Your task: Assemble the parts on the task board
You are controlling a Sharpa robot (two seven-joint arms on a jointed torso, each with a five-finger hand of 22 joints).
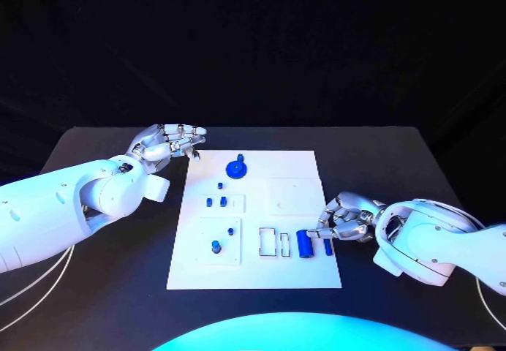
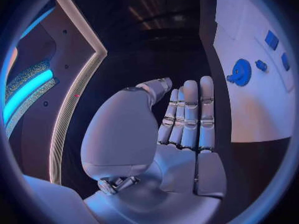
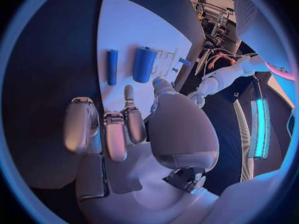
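A white task board point(image 1: 284, 274) lies flat in the middle of a black counter point(image 1: 411, 157), its long sides running away from the robot. Small blue parts sit on it. Near the far edge is a round blue disc point(image 1: 238, 170) with a small knob on its far side. Below it, left of centre, a few small blue pegs point(image 1: 216, 201) stand in a loose cluster, one just in front of the disc and the others a little nearer. Closer to the robot, in a square recess on the left side of the board, sit a blue peg point(image 1: 230, 232) and a blue knob point(image 1: 216, 247). Towards the near right, two narrow rectangular slots point(image 1: 273, 243) lie side by side, and just to their right a thick blue cylinder point(image 1: 303, 243) lies on its side with a thinner blue rod point(image 1: 328, 246) beside it, both pointing along the length of the board. The left robot hand point(image 1: 169, 141) is off the board's far left corner, above the counter, holding nothing; in its wrist view its fingers point(image 2: 190, 117) are straight and side by side. The right robot hand point(image 1: 345, 219) is at the board's right edge, right beside the rod and cylinder. Its fingers are curled inward with the fingertips point(image 3: 128, 91) pointing towards the two pieces, and it grips nothing; whether a fingertip touches the rod cannot be told.
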